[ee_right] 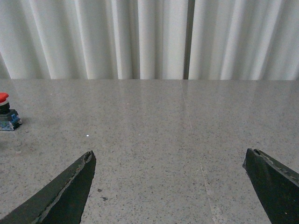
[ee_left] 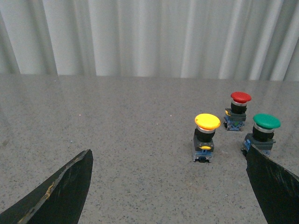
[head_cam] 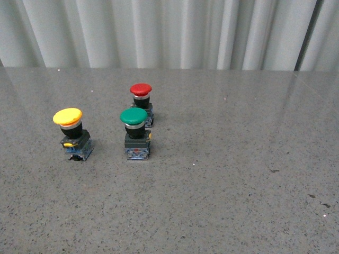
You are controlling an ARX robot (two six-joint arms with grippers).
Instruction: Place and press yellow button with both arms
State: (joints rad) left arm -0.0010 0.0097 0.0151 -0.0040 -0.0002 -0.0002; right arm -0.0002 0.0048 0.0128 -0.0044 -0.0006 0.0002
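Speckled grey stone worktop (head_cam: 238, 185). Yellow mushroom-capped push button (head_cam: 73, 135) upright, left of green-capped button (head_cam: 135, 132) and red-capped button (head_cam: 142, 100). Left pincer (ee_left: 168, 150) and right pincer (ee_right: 169, 151) spread, empty.

One yellow button (head_cam: 68, 115), one green (head_cam: 133, 116), one red (head_cam: 141, 89)

On table (head_cam: 238, 185): left button (head_cam: 71, 135) apart from other two; middle button (head_cam: 135, 135) to its right, rear button (head_cam: 142, 103) just behind that.

Yellow button (head_cam: 72, 134) upright on table (head_cam: 238, 185), left side
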